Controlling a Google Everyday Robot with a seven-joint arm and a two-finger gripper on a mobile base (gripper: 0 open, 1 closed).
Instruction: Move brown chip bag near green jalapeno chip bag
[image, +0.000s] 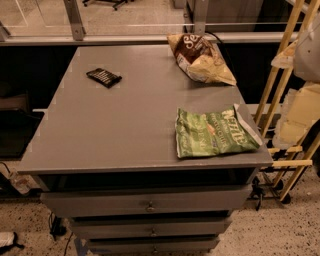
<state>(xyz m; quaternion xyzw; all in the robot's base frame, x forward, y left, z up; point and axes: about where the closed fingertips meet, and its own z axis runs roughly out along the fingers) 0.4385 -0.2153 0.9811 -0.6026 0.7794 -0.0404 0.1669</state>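
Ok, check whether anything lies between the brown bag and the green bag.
Nothing visible does. The brown bag sits at the far right of the table, the green bag at its near right, with only bare surface between them. The black object lies off to the left, out of the path. The pincer is in view at the right edge, open.

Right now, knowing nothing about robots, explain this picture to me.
This is one camera's view, looking down on a grey cabinet with drawers. The machine is a wheeled robot with one arm ending in a two-finger gripper; the gripper is partly in view at the right edge, open and holding nothing. On top lie a brown chip bag at the far right, a green chip bag at the near right edge, apart from it, and a small black object at the far left.
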